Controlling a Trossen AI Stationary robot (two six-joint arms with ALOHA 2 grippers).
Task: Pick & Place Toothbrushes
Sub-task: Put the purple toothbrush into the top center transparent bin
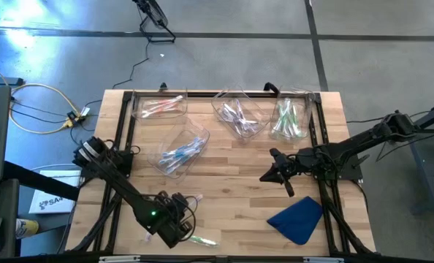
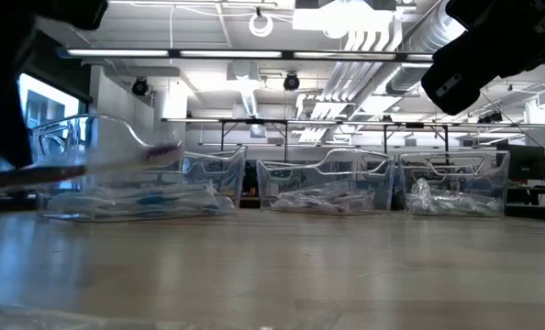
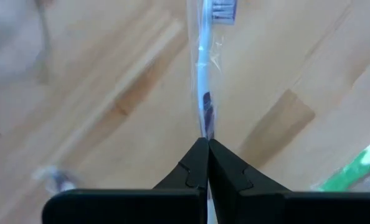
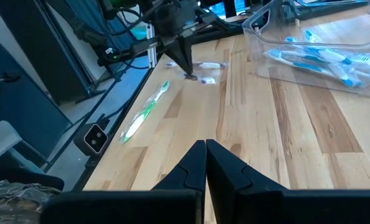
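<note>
left hand (image 3: 207,144) pinching a clear-wrapped purple-bristled toothbrush (image 3: 203,81) by its mid-handle — slippery wrap risking slip | right hand (image 4: 205,146) pressed together, idling

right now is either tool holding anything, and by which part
The left tool pinches a wrapped purple toothbrush at its mid-handle. The right tool is shut on nothing.

Left gripper (image 3: 207,144) jaws pinched on wrapped purple toothbrush (image 3: 204,74) above wooden table (image 3: 110,93).
</note>
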